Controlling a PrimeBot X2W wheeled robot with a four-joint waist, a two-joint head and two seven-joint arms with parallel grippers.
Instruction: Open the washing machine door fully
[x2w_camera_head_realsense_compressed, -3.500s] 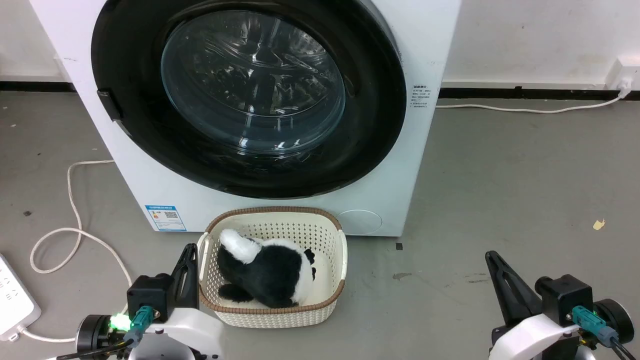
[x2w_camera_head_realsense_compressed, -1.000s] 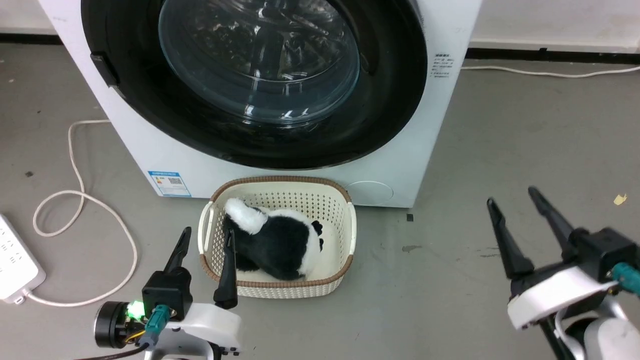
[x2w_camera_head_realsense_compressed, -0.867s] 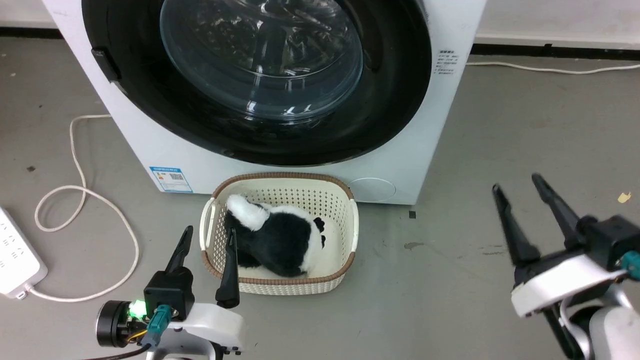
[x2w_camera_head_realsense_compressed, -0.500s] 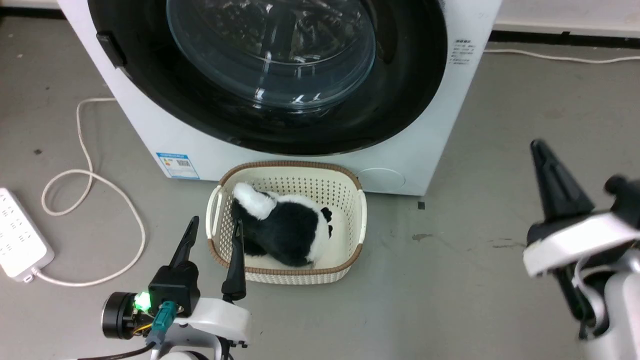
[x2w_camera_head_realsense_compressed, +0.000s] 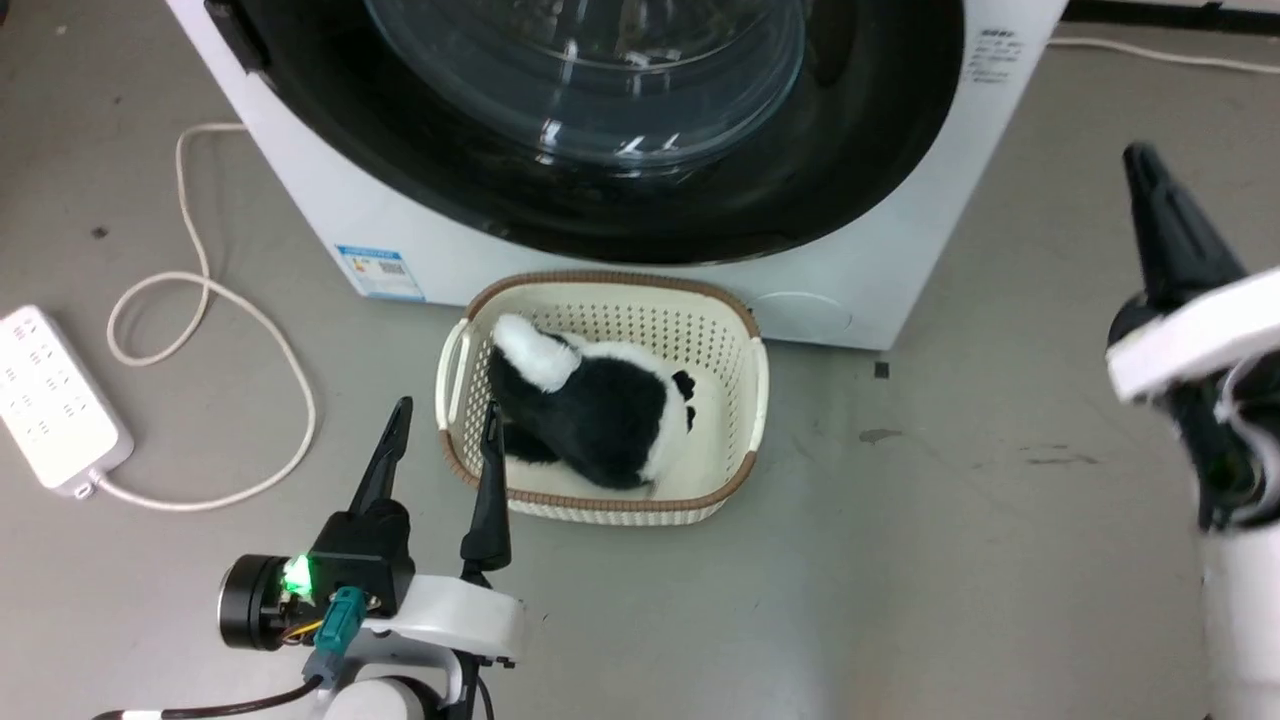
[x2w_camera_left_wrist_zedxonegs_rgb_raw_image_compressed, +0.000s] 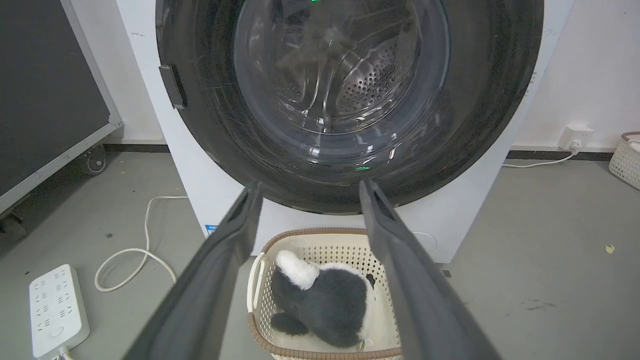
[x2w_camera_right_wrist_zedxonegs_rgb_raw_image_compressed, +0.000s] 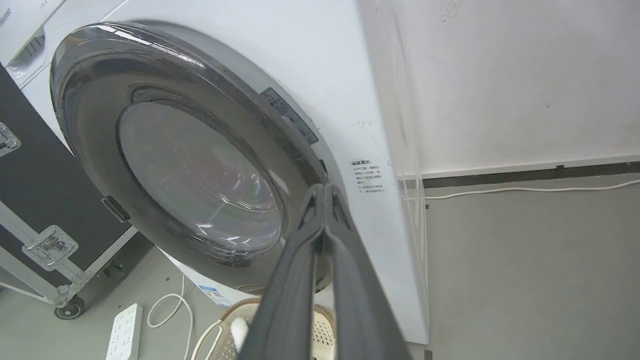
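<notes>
Though blurred overhead, right gripper (x2w_camera_right_wrist_zedxonegs_rgb_raw_image_compressed: 325, 189) closed

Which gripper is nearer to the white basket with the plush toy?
Left. The left gripper stands open at the near-left corner of the basket; the right gripper, shut, is far off to its right.

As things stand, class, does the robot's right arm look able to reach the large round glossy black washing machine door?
Probably yes: the right gripper, shut, points at the right edge of the black door, nothing seen between; the cream basket sits low, to its left.
</notes>
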